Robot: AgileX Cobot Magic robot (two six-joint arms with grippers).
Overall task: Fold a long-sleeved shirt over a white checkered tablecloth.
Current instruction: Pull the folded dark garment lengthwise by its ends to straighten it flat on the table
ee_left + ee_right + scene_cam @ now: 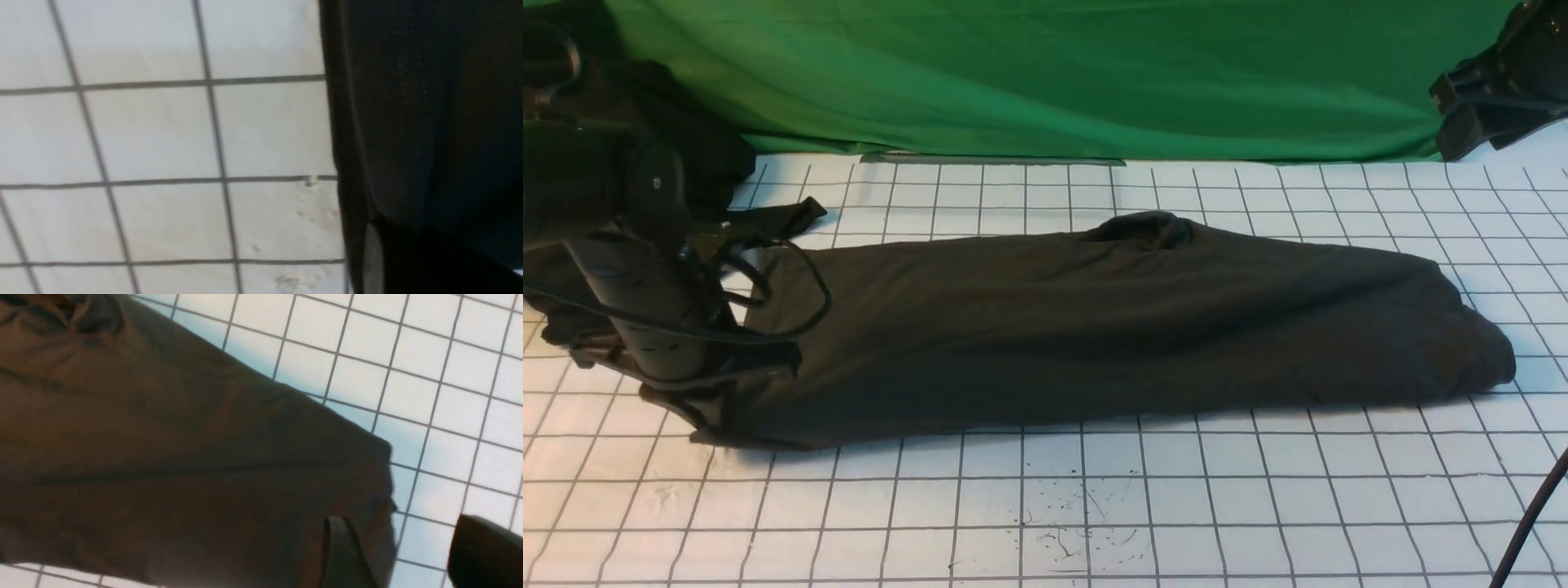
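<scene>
The long-sleeved shirt [1094, 327] lies on the white checkered tablecloth [1013, 506] as one long dark band across the middle of the desk, already doubled over on itself. At its left end the left hand [690, 404] sits low on the near-left corner of the cloth. Dark fabric covers the right third of its wrist view beside one pale pad [369, 261], but I cannot tell whether the hand is clamped on the shirt or slack.

The step in hand looks like taking that left end to carry it over toward the right. To do it well, the hand should catch every layer at the corner and lift only enough to clear the cloth beneath. It should then travel straight along the band so the edges meet squarely, without dragging the tablecloth up.

The shirt's long axis runs left to right, widest at the left and tapering to a bunched right end. The collar [1147, 229] points to the far side. At the far right the right hand [412, 555] hangs high over that end, fingers apart, holding nothing.
</scene>
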